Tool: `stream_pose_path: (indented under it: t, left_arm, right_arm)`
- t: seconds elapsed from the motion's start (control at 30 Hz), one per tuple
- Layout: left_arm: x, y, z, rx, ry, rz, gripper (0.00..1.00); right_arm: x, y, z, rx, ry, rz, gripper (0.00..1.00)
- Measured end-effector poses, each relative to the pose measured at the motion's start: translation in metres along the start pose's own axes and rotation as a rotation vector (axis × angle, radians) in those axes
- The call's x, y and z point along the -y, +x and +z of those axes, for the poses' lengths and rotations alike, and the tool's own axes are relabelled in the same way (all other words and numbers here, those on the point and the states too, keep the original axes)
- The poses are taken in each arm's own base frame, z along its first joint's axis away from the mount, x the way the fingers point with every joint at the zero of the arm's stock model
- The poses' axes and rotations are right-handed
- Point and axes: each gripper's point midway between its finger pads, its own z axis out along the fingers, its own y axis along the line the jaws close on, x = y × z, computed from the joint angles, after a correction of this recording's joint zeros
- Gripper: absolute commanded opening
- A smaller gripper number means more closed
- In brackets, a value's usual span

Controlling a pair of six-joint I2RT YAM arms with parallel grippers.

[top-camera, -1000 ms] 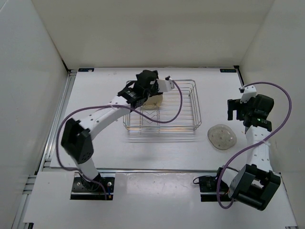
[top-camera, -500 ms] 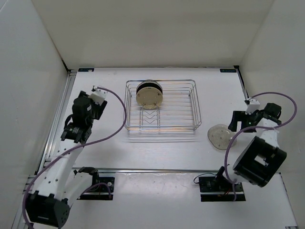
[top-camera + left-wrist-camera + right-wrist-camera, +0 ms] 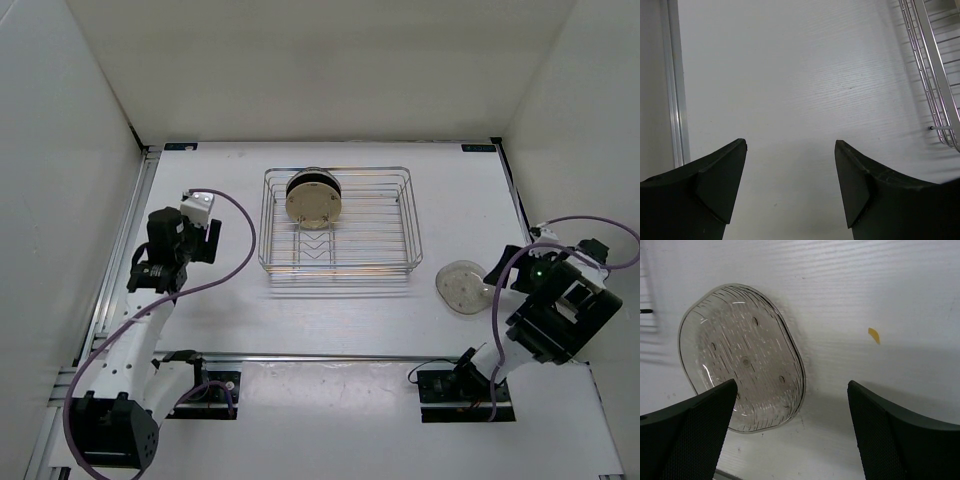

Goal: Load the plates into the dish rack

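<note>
White tabletop (image 3: 790, 75) spreads below me. My left gripper (image 3: 790, 145) gapes empty, the rectangular silver wire dish rack (image 3: 932, 75) off to one side; my right gripper (image 3: 791, 385) stands open, the pale translucent grey speckled plate (image 3: 742, 370) flat, partly under one finger

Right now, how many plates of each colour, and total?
Black plate, in the dish rack: 1
Tan plate, in the rack: 1
Translucent grey plate, on the table: 1
Total visible: 3
</note>
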Motion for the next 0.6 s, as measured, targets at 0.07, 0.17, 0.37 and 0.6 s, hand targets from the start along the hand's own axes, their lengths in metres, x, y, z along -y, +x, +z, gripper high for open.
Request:
stream_pose_path:
  t: [0.07, 0.17, 0.37, 0.6]
  left_arm:
    - [-0.001, 0.001, 0.0, 0.0, 0.003, -0.011, 0.82]
    - [-0.002, 0.001, 0.0, 0.0, 0.005, -0.015, 0.82]
    - [-0.003, 0.006, -0.001, -0.018, 0.009, -0.002, 0.82]
    - [-0.028, -0.013, -0.011, -0.033, -0.007, -0.034, 0.82]
  right_arm:
    - [0.004, 0.006, 0.002, -0.012, -0.01, 0.021, 0.93]
    - [0.009, 0.009, 0.002, -0.006, -0.004, 0.033, 0.93]
    - [0.02, 0.013, 0.002, 0.022, 0.024, 0.04, 0.93]
    - [0.023, 0.015, 0.006, 0.039, 0.03, 0.033, 0.84]
